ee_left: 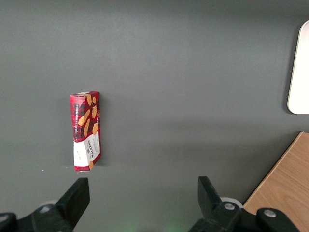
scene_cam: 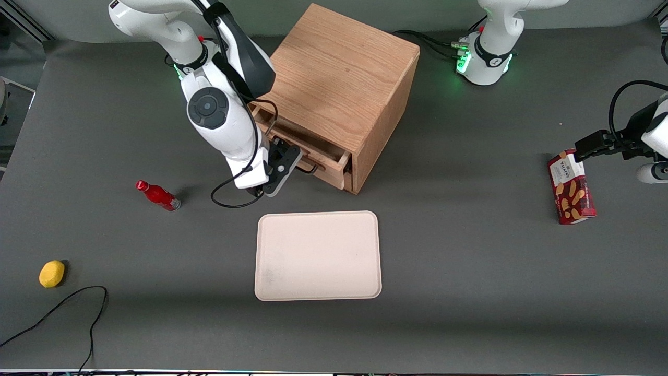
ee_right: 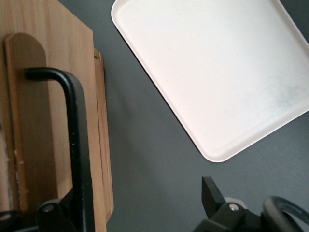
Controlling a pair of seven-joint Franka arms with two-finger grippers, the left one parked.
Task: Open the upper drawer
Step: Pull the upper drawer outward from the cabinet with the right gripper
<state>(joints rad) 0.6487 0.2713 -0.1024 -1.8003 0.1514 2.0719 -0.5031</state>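
I see the gripper (scene_cam: 282, 169), fingers spread, at the black handle (ee_right: 77, 145) of the part-open drawer (scene_cam: 318, 156) in the cabinet (scene_cam: 339, 78); "Walkers" readable on the red box (scene_cam: 570, 187).

The front view looked steeply down from high above the worktop (scene_cam: 469, 287), taking in the cabinet (scene_cam: 339, 89), tray (scene_cam: 318, 256) and cracker box (scene_cam: 571, 188) together. The right wrist view sat close over the upper drawer (ee_right: 53, 121) and its handle (ee_right: 77, 145), sharing the tray (ee_right: 217, 72) with the front view; the gripper (ee_right: 140, 212) framed it. The left wrist view faced down at the cracker box (ee_left: 86, 130), catching tray (ee_left: 300, 72) and cabinet (ee_left: 285, 188) edges.
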